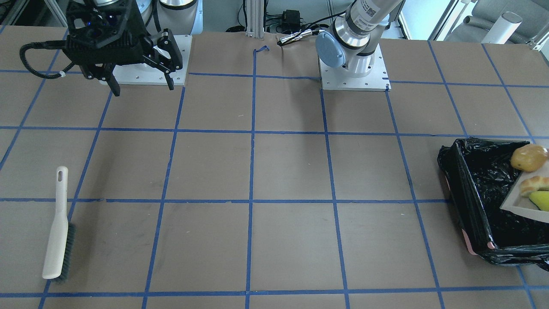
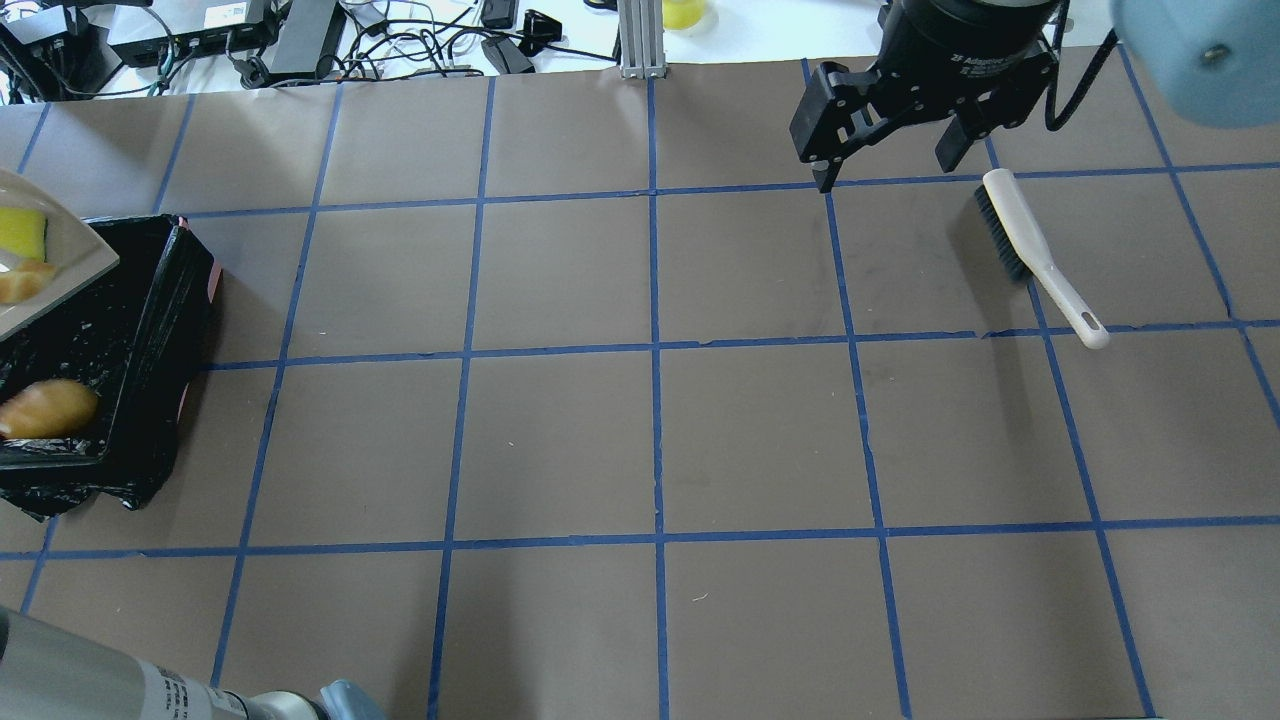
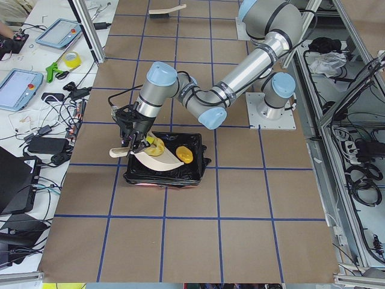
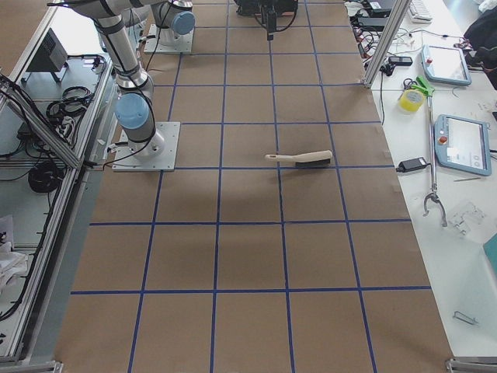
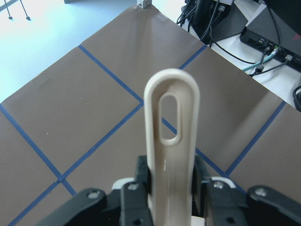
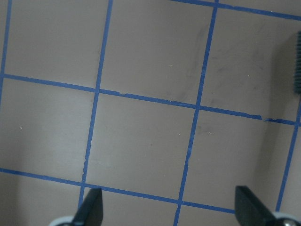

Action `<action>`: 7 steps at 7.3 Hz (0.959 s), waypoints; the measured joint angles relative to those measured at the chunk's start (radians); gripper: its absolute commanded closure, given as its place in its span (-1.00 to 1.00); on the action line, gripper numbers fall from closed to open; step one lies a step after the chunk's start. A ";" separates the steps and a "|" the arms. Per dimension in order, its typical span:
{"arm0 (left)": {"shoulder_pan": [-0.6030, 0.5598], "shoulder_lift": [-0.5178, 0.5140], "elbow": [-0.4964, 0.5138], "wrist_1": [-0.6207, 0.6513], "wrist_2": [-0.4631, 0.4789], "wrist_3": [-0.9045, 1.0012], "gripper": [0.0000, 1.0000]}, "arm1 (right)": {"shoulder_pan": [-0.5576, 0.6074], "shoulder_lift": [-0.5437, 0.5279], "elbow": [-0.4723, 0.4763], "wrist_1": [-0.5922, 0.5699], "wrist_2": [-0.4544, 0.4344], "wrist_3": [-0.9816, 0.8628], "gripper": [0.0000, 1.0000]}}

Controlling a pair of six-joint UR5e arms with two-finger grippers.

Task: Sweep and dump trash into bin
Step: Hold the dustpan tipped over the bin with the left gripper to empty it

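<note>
The left claw [image 5: 170,188] is clamped on the slotted handle of the beige plastic dustpan [image 5: 170,141], one black finger pressed to each side of it. It holds the pan tilted over the rectangular bin [image 2: 150,300], which is lined with a crinkly black plastic bag and sits at the 9 o'clock edge of the brown, blue-taped table [image 2: 650,440] in the overhead view. The curved tan croissant-shaped piece [image 2: 22,283] and the yellow-green sponge wedge [image 2: 20,232] lie on the pan's flat surface, side by side. The glossy golden-brown potato-like lump [image 2: 45,408] is off the pan, in mid-air, falling into the bin at the pan's 6 o'clock. The right claw [image 2: 885,170] hangs above the table at about 1 o'clock with its two fingers spread wide, holding and touching nothing. The beige hand brush [image 2: 1030,245] with dark bristles lies flat on the table just beside that claw, at its 4 o'clock, handle pointing toward 5 o'clock.
</note>
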 measured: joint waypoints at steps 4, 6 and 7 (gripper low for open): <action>0.003 0.009 -0.009 0.077 0.000 0.090 1.00 | 0.004 0.001 0.007 -0.006 0.061 0.003 -1.00; 0.000 0.015 -0.018 0.134 -0.001 0.126 1.00 | 0.004 -0.006 0.010 -0.006 0.060 0.001 -1.00; -0.003 0.015 -0.021 0.177 -0.001 0.156 1.00 | 0.004 -0.008 0.012 -0.006 0.063 0.002 -1.00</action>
